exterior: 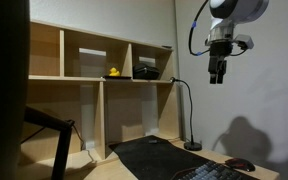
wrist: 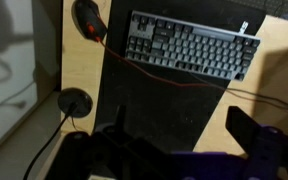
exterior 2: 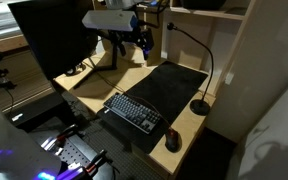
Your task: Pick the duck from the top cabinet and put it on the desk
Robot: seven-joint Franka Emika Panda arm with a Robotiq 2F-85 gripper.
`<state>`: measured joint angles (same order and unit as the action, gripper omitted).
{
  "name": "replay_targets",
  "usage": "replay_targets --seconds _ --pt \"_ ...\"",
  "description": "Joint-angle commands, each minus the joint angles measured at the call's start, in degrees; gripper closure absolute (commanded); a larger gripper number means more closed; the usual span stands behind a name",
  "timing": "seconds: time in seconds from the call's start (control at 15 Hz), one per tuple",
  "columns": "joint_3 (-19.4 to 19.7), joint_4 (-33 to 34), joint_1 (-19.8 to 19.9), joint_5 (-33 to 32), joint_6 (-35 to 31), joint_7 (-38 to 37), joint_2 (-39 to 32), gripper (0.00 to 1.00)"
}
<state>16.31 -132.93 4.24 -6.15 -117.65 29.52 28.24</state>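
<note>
The tiny yellow duck (exterior: pixel 113 72) sits in the middle cubby of the top cabinet (exterior: pixel 84 77), a plywood shelf unit. My gripper (exterior: pixel 217 74) hangs in the air well right of the shelf, above the desk (exterior: pixel 114 168), far from the duck. In the wrist view its two dark fingers (wrist: pixel 184 130) stand apart with nothing between them, looking down at the black mat (wrist: pixel 164 100) and the desk (wrist: pixel 274 50). In an exterior view the gripper (exterior 2: pixel 139 38) hangs over the mat's far end. The duck is hidden in that view and in the wrist view.
A dark boxy object (exterior: pixel 146 71) sits in the cubby right of the duck. On the desk are a gooseneck lamp (exterior: pixel 189 115), its base (wrist: pixel 76 101), a keyboard (wrist: pixel 192 47) (exterior 2: pixel 134 110) and a mouse (wrist: pixel 87 17) (exterior 2: pixel 173 140). A monitor (exterior 2: pixel 49 35) stands at one side.
</note>
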Motion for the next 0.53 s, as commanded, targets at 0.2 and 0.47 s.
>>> replay_targets --seconds 0.2,0.47 --pt "0.4 -1.5 -1.2 4.0 -11.1 3.8 -0.1 0.0" --pt "2.2 -1.7 -3.2 4.7 -13.2 9.6 -0.1 0.0"
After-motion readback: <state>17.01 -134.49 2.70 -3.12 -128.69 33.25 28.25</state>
